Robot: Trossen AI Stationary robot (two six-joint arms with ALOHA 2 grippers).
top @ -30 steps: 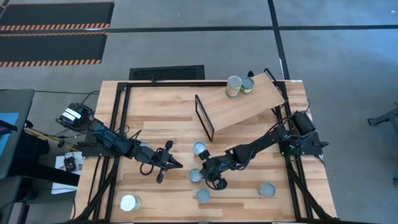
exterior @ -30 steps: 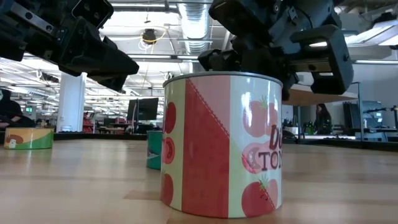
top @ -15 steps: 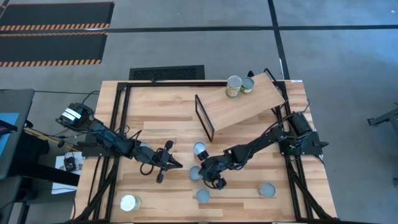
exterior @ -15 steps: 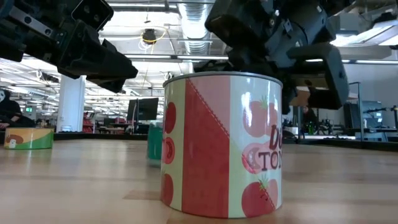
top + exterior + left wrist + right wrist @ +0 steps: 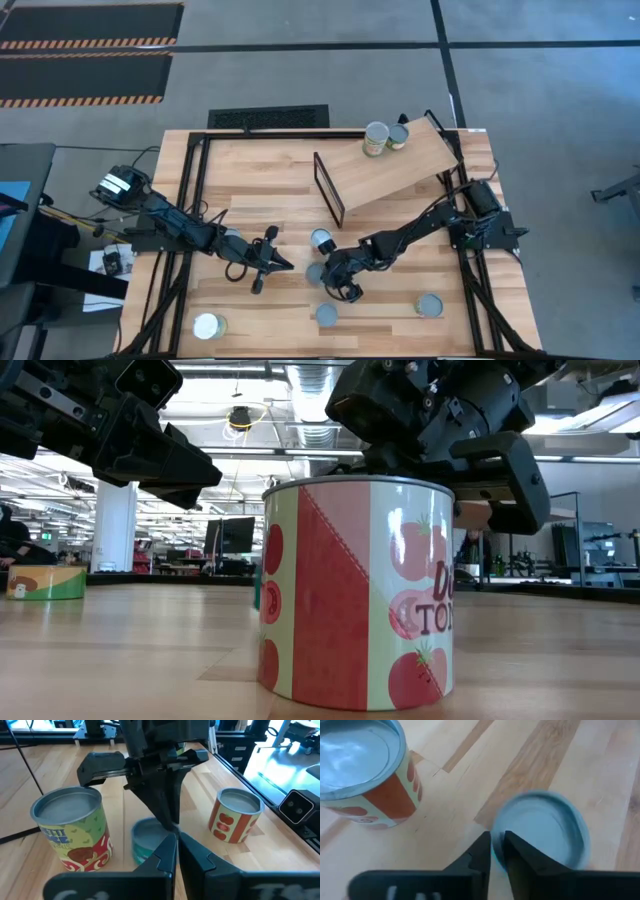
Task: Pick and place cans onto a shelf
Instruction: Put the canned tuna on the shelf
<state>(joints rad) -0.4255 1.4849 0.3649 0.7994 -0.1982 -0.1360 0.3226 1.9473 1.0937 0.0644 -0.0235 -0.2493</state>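
Right pincer: the right pincer [image 5: 345,287] hangs low at centre frame in the high view, fingers slightly apart and closing, right over a teal-labelled can [image 5: 542,832].
Left pincer: the left pincer [image 5: 277,262], fingers together and empty, waits just left of the same cluster.
Cans: two cans [image 5: 385,138] already stand on the slanted shelf [image 5: 400,165] at upper right; others sit on the desk [image 5: 250,180], including a tomato can [image 5: 358,592] and a white-topped can [image 5: 207,326] at lower left.
Step in hand: judged an approach to pick the teal can.
Next move: the fingers would need to finish closing on the can's rim.
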